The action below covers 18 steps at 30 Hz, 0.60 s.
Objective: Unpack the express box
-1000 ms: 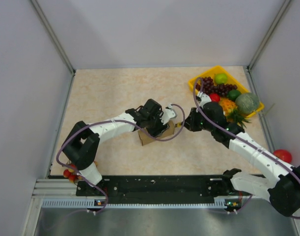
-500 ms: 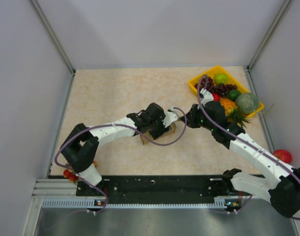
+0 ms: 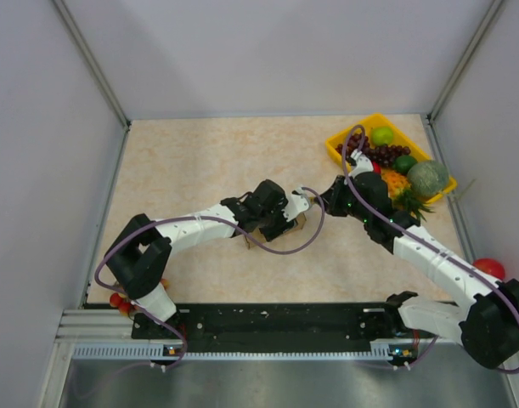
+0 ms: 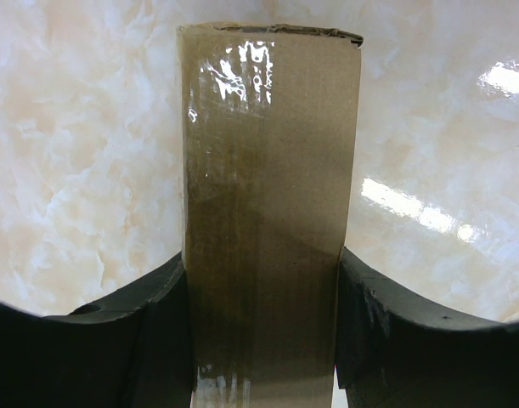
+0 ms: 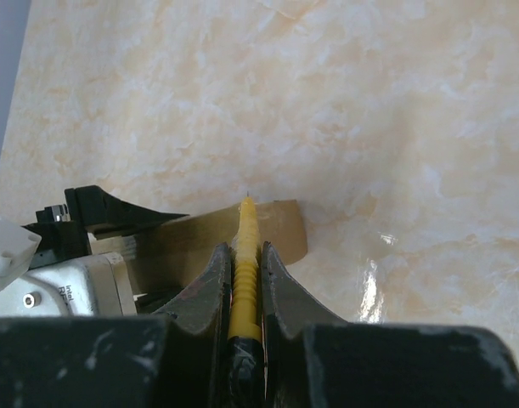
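The express box, a brown cardboard carton with glossy tape, is clamped between the black fingers of my left gripper. In the top view the left gripper covers most of the box, mid-table. My right gripper is shut on a yellow ribbed tool with a fine metal tip. The tip points at the box's end flap, at or just short of it. In the top view the right gripper sits just right of the box.
A yellow fruit tray with grapes, limes and a melon stands at the back right, just behind the right arm. A red fruit lies at the right wall. Small red items lie by the left arm's base. Walls enclose the table.
The left gripper has shifted a little right and nearer with the box, now covering more of it. The right gripper with the yellow tool has edged slightly back, staying beside the box end.
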Motion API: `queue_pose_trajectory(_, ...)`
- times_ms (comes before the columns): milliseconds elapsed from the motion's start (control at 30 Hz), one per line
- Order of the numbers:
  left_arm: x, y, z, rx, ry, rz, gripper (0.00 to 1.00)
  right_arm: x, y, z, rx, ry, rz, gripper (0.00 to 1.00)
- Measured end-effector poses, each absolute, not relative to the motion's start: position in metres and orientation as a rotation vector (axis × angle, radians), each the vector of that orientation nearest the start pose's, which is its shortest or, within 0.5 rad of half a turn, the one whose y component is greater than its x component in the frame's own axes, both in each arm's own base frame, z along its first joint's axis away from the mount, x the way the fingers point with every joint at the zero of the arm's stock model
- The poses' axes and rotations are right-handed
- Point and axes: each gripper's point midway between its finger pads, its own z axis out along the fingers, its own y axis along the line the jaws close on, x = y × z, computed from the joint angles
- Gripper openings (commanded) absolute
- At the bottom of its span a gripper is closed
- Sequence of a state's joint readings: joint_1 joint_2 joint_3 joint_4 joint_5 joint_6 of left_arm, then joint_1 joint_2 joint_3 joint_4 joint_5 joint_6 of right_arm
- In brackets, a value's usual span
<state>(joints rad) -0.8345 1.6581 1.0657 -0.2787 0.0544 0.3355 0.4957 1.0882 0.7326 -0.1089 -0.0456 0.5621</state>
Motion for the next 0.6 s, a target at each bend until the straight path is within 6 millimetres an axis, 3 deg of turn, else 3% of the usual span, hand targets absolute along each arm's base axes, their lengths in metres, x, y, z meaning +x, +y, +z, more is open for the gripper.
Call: queue_pose_trajectory(600,0.2785,-0.3016,0.0728,1.380,2.038,-0.274,0.18,0.3010,0.2005,0.1668,0.023,2.127,0.733,0.00)
